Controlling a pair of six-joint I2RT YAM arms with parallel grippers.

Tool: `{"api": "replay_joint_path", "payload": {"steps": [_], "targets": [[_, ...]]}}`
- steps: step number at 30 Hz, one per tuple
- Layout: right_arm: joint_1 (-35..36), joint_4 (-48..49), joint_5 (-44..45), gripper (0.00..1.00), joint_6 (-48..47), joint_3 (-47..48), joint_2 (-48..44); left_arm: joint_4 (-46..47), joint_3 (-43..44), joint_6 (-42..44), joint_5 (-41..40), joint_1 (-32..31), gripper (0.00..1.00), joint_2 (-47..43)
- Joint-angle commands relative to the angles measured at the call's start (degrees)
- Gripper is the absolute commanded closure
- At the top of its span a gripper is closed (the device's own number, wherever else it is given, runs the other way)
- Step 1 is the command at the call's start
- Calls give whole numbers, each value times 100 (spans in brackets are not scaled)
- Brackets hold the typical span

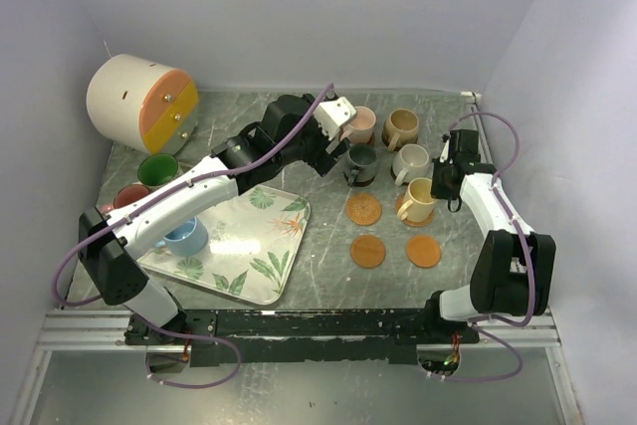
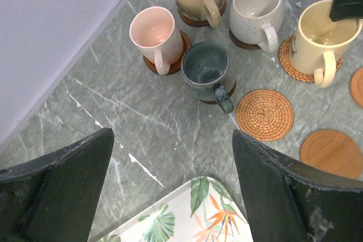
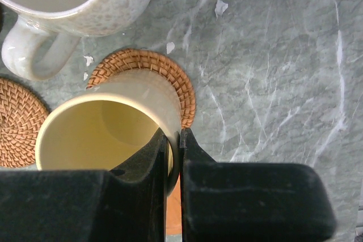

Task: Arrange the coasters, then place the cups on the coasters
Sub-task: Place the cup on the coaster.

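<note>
So, top camera first. Five cups are parked on coasters at the back right: pink cup (image 1: 360, 124), tan cup (image 1: 401, 128), grey cup (image 1: 360, 161), cream cup (image 1: 410, 161) and yellow cup (image 1: 418, 201). The right gripper (image 1: 440, 189) is down on the yellow one. Three bare coasters (image 1: 363, 209) lie just in front. The blue cup (image 1: 184, 236), red cup (image 1: 129, 196) and green cup (image 1: 157, 168) wait far left, by the leaf-print tray (image 1: 249, 266). My read is that the yellow cup is being set on its coaster. The next move calls for a clean let-go and a straight lift, so the cup doesn't tip.

Left wrist view: the left gripper (image 2: 173, 140) hangs with its fingers wide apart and nothing between them, over the marbled grey tabletop (image 2: 142, 117) near the grey cup. The cups are glossy ceramic with rounded bodies and loop handles. One free coaster is a woven coaster (image 2: 265, 114) with a coiled spiral texture. The next is a smooth wooden disc (image 2: 332, 152).

Right wrist view: the jaws are pinched together on the yellow cup's rim, one finger inside and one outside. The cup sits off-centre on its woven mat (image 3: 170, 77), which shows past the far side. I can't tell if it's fully resting.
</note>
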Motion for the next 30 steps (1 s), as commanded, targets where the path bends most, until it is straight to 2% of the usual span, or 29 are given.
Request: {"api": "replay_joint_path", "payload": {"steps": [1, 19, 30], "targets": [[-50, 339, -29, 100, 105, -28, -88, 130, 79, 46, 73, 22, 4, -8], [-61, 354, 75, 100, 94, 0, 102, 83, 83, 44, 179, 25, 4, -11], [-90, 335, 131, 100, -246, 138, 208, 76, 20, 74, 270, 24, 4, -86]]}}
